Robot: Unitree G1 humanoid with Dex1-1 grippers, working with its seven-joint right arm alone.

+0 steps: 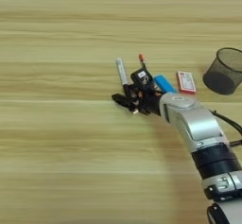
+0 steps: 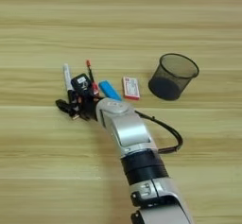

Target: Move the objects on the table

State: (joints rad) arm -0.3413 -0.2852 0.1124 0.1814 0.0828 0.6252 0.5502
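The table [image 1: 61, 161] fills both views, light wood with horizontal grain. The right arm [image 2: 125, 131] enters from the bottom right of the frame and goes up and to the left, toward the middle of the picture. Its gripper [image 1: 126, 100] is at the centre, at the lower end of the marker [image 1: 122, 72]. The black fingers lie low on the wood and point to the left. I cannot tell if they are open or closed, because the black cap of the marker and the dark parts of the gripper run together there.

The marker is white and lies almost upright in the frame, a little above centre, with its black end down at the gripper. Just to the right of it is the red pen [image 1: 141, 59]; only its upper part shows, the lower part is hidden behind the gripper body. Further right is the blue block [image 1: 164, 83], tilted, touching or nearly touching the wrist of the arm. Next to it on the right lies a small red and white card [image 1: 186, 82], flat on the table.

At the right of the frame is a black mesh cup [image 2: 172, 76], standing upright so that its open mouth faces up. It is apart from the card.
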